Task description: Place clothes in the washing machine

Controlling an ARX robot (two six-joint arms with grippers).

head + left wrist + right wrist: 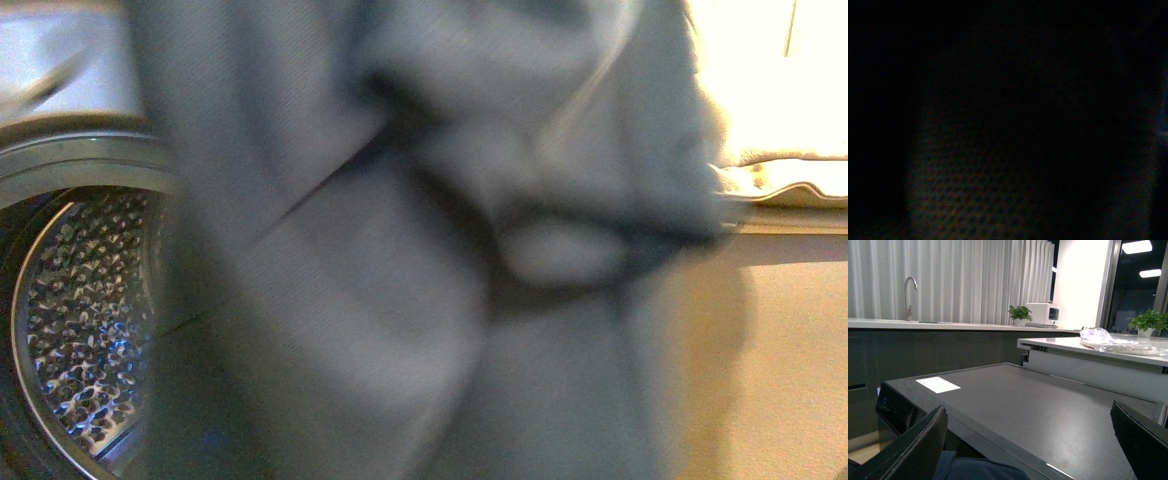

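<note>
The clothes [420, 260], a big floppy dark grey garment, hang blurred across most of the front view and hide both arms. To their left is the washing machine [60, 170], its porthole open onto the dimpled steel drum [85, 310]. My left gripper is shut on the clothes, but the left wrist view is dark and tells nothing. In the right wrist view my right gripper [1029, 409] stands open with nothing between its fingers. It is above a flat dark grey top [1038, 405], with a fold of blue-grey fabric [968, 467] just under it.
A beige padded cushion [770, 100] lies at the back right, with tan floor [800, 350] below it. The right wrist view shows a counter with a tap [909, 290], potted plants [1020, 314], a white appliance [1044, 314] and a plastic bag [1108, 339] on a ledge.
</note>
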